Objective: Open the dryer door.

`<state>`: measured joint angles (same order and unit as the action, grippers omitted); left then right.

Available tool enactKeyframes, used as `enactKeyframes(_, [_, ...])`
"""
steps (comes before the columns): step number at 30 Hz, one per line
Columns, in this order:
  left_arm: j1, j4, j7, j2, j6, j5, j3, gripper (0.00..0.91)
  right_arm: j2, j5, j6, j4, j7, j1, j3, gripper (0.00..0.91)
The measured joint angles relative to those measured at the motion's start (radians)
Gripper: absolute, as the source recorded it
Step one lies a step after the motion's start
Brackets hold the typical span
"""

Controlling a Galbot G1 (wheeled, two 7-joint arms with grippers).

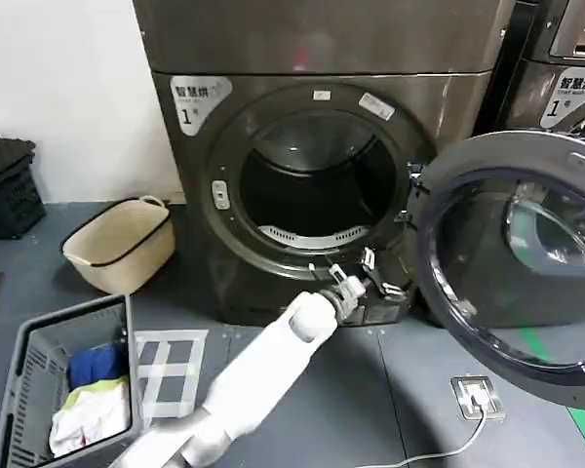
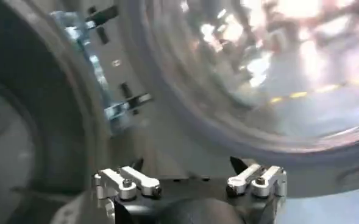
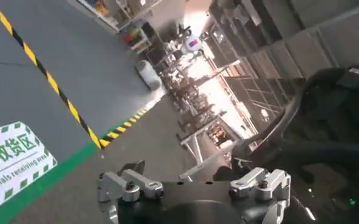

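Grey floor fronts machine "1" [image 1: 187, 105], dryer door [image 1: 526, 263] open.

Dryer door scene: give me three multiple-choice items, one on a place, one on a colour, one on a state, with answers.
1. Where is the left gripper?
A. inside the drum
B. low by the door's hinge side
C. over the grey basket

2. What colour is the round tub left of the dryer?
A. cream
B. red
C. blue

3. The dryer door is:
A. shut
B. swung wide open
C. removed

Answers: B, it sits below the opening beside the hinge; A, cream with a dark rim; B, the drum is exposed.
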<state>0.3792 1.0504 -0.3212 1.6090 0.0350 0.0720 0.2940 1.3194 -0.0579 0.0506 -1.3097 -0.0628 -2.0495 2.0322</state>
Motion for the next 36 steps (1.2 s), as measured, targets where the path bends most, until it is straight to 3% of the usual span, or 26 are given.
enactKeyframes(3, [0.000, 0.027, -0.102, 0.000, 0.033, 0.054, 0.020, 0.907, 0.000, 0.000, -0.001, -0.003, 0.000, 0.004, -0.008, 0.907])
enactKeyframes(6, [-0.010, 0.029, -0.129, 0.000, 0.050, 0.066, 0.042, 0.907, 0.001, 0.000, -0.002, -0.008, 0.000, 0.006, -0.012, 0.907])
enactKeyframes(14, [-0.066, -0.049, -0.075, 0.000, 0.090, 0.041, 0.063, 0.907, 0.010, 0.000, -0.009, -0.013, 0.000, 0.010, -0.023, 0.907])
enactKeyframes(25, [-0.147, -0.142, -0.044, 0.000, 0.080, 0.041, 0.091, 0.907, 0.016, 0.000, -0.011, -0.022, 0.000, 0.017, -0.030, 0.907])
enactKeyframes(36, [-0.196, -0.123, -0.074, 0.000, 0.051, 0.095, 0.118, 0.907, 0.023, 0.000, -0.011, -0.040, 0.000, 0.022, -0.038, 0.907])
